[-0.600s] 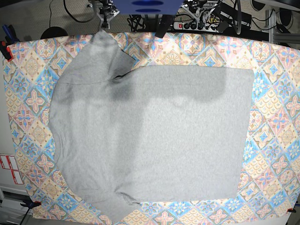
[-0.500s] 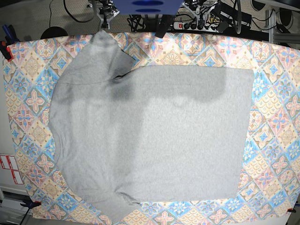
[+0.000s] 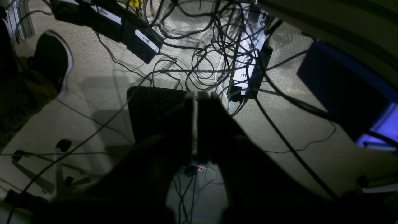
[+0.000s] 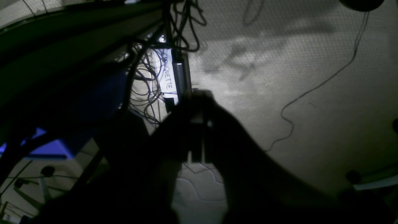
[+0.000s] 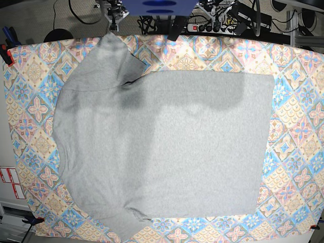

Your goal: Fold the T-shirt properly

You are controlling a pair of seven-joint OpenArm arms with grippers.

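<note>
The heather-grey T-shirt [image 5: 162, 147] lies spread flat on the tile-patterned tablecloth [image 5: 298, 126], plain side up, collar end at the left, hem at the right. One sleeve reaches the far edge at the upper left, the other the near edge at the bottom. Both arms are pulled back beyond the far edge of the table. My left gripper [image 3: 196, 102] is shut and empty, hanging over the floor. My right gripper [image 4: 199, 124] is also shut and empty over the floor. The shirt does not show in either wrist view.
Behind the table are a blue base unit [image 5: 159, 6], power strips [image 5: 202, 26] and tangled cables [image 3: 199, 37]. Red clamps [image 5: 7, 54] hold the cloth at the left corners. Carpeted floor shows in both wrist views.
</note>
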